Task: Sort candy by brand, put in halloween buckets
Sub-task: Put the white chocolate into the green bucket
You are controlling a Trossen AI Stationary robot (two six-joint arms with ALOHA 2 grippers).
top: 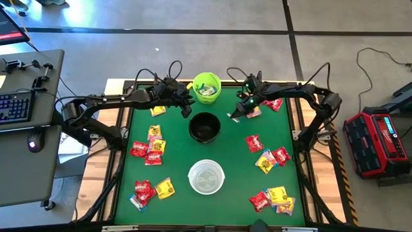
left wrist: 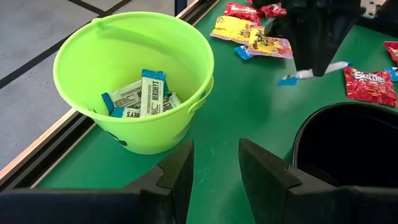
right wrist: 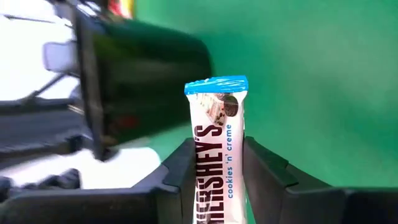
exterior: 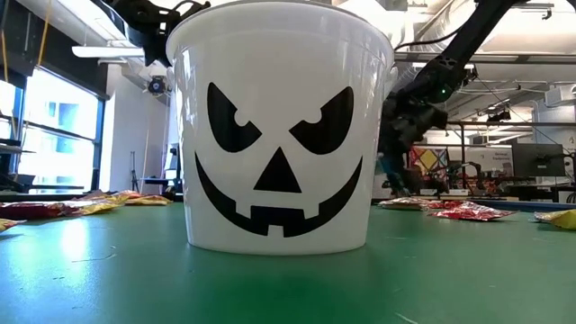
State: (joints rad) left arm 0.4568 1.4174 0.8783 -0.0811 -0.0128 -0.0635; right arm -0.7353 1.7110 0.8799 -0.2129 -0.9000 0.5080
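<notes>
The Hershey's bar (right wrist: 214,155), a pale blue-white packet, sits clamped between the two fingers of the right claw (right wrist: 214,180), standing up past the fingertips with its blue crimped end free. From above we see it carried just off the table (top: 174,161), at about four o'clock from the lime green bucket (top: 206,87) and at about two o'clock from the black bucket (top: 205,126). Three or four like bars already lie in the green bucket, so we judge that to be where this one belongs.

To do this well, we would bring the right claw fully over the green rim before letting go, since the bar sticks out long and could catch the edge or tip outside. We would keep it clear of the black bucket just beside the path.

The left claw (left wrist: 214,171) hangs near the green bucket, at about eight o'clock from it, its fingers apart and holding nothing; we would mind that arm on the approach. The white bucket (top: 206,176) stands well apart, at six o'clock from the black one
</notes>
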